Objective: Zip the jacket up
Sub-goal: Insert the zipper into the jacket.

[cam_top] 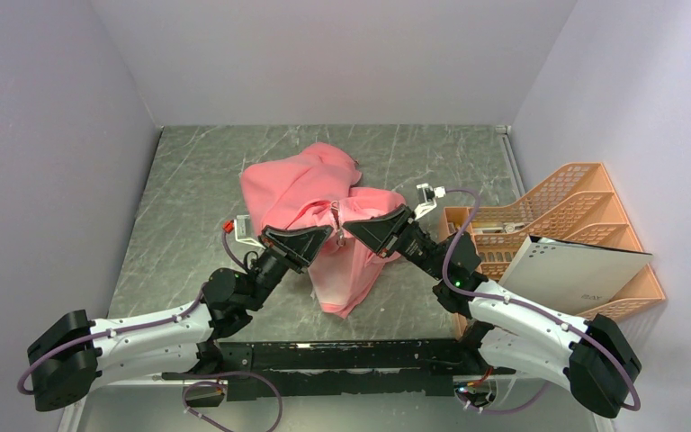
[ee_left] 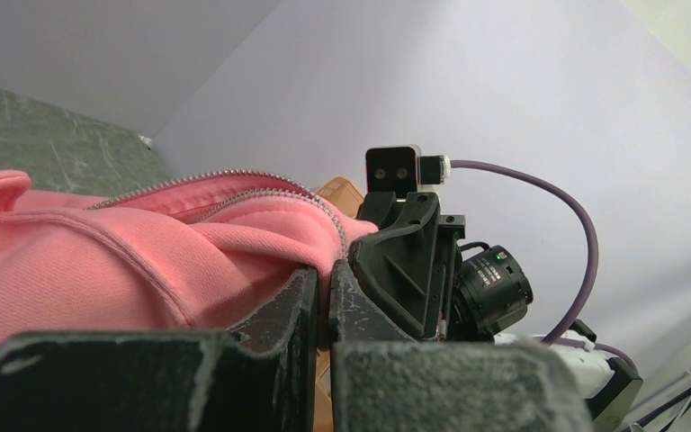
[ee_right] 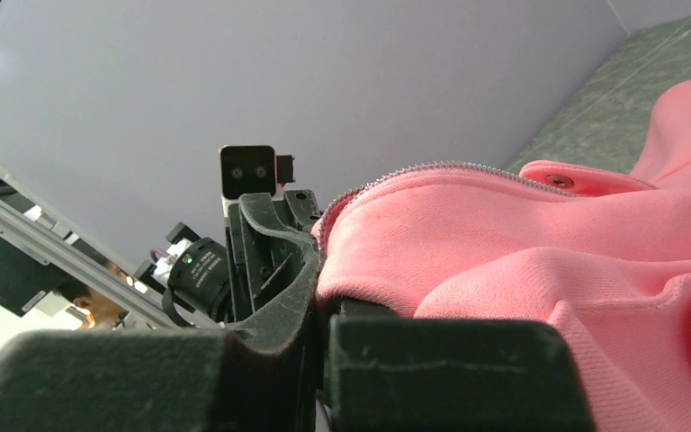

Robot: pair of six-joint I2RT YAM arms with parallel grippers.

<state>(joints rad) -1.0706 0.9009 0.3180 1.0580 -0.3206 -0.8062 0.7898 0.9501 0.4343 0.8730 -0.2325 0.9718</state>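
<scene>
The salmon-pink jacket (cam_top: 310, 193) lies bunched in the middle of the table, with part of it hanging down in front. My left gripper (cam_top: 326, 237) and right gripper (cam_top: 352, 229) meet tip to tip at its front edge, each shut on a fold of fabric. In the left wrist view my left gripper (ee_left: 326, 275) pinches the pink hem just below the zipper teeth (ee_left: 234, 180), and the right gripper's body (ee_left: 409, 261) sits right behind. In the right wrist view my right gripper (ee_right: 328, 301) clamps the jacket (ee_right: 540, 261) under another run of zipper teeth (ee_right: 450, 166). A small metal pull (cam_top: 336, 219) dangles between the grippers.
An orange file rack (cam_top: 585, 202) stands at the right edge of the table with a white folder (cam_top: 576, 274) leaning in it, close behind the right arm. Walls close in the table on the left, back and right. A black rail (cam_top: 342, 355) runs along the near edge.
</scene>
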